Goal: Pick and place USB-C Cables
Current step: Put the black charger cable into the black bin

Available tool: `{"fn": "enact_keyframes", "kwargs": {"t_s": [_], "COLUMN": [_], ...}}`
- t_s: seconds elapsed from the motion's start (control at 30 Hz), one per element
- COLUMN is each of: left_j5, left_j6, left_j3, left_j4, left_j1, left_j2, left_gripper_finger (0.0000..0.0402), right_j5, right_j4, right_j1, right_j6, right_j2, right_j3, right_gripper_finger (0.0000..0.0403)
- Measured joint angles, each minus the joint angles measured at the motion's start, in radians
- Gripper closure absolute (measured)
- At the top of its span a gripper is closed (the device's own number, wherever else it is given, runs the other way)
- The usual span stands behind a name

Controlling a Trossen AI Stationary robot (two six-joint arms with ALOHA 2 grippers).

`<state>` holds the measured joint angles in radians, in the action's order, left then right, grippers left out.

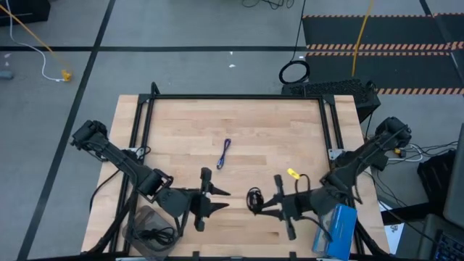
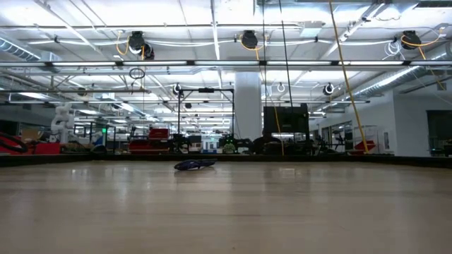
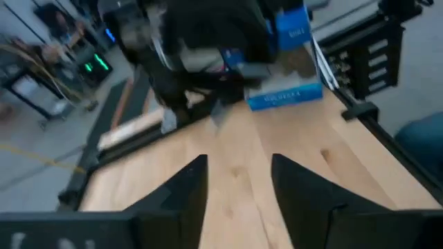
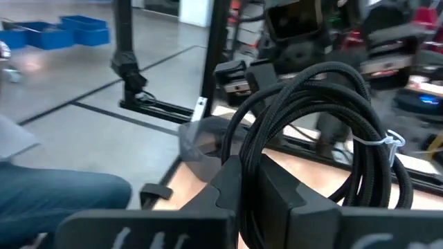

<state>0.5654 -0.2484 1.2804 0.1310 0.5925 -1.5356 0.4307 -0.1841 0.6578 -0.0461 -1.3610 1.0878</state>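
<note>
At about 7 o'clock on the wooden worktop (image 1: 239, 123), a grey bin (image 1: 148, 230) sits at the edge with one black cable bundle (image 1: 154, 234) lying inside it. Just beside it, toward the middle, the left gripper (image 1: 217, 199) hangs high over the wood with its fingers (image 3: 185, 188) spread apart and nothing between them. Near the middle of the worktop, a little toward 12 o'clock from that gripper, the purple-blue cable (image 1: 224, 154) lies flat by itself, well apart from both arms. At about 5 o'clock the right gripper (image 1: 259, 204) is pinching a second black cable bundle (image 1: 254, 198); its fingers (image 4: 273, 195) are pressed tight on the looped black strands, which stand up from them, tied with a small white tie (image 4: 385, 141). A small yellow tag (image 1: 293, 174) shows by the right arm. A blue box (image 1: 335, 230) lies at the edge under that arm.
</note>
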Motion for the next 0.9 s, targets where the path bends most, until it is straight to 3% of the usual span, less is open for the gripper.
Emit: {"fn": "enact_keyframes", "kwargs": {"t_s": [0.27,0.43,0.63,0.9], "left_j5": [0.011,-0.025,-0.097,-0.105], "left_j6": [-0.1,-0.14,-0.248,-0.374], "left_j3": [0.0,0.0,0.0,0.0], "left_j4": [-0.087,-0.117,-0.146,-0.194], "left_j1": [-0.005,-0.002,-0.001,-0.002], "left_j2": [-0.003,-0.011,-0.058,-0.102], "left_gripper_finger": [0.0142,0.0109,0.0113,0.0159], "right_j5": [-0.203,-0.3,-0.375,-0.413], "right_j4": [-0.119,-0.167,-0.182,-0.177], "right_j1": [-0.087,-0.138,-0.182,-0.191], "right_j6": [0.015,0.041,0.092,0.136], "right_j2": [-0.088,-0.139,-0.16,-0.16], "right_j3": [0.0,0.0,0.0,0.0], "right_gripper_finger": [0.0387,0.0387,0.0387,0.0387]}}
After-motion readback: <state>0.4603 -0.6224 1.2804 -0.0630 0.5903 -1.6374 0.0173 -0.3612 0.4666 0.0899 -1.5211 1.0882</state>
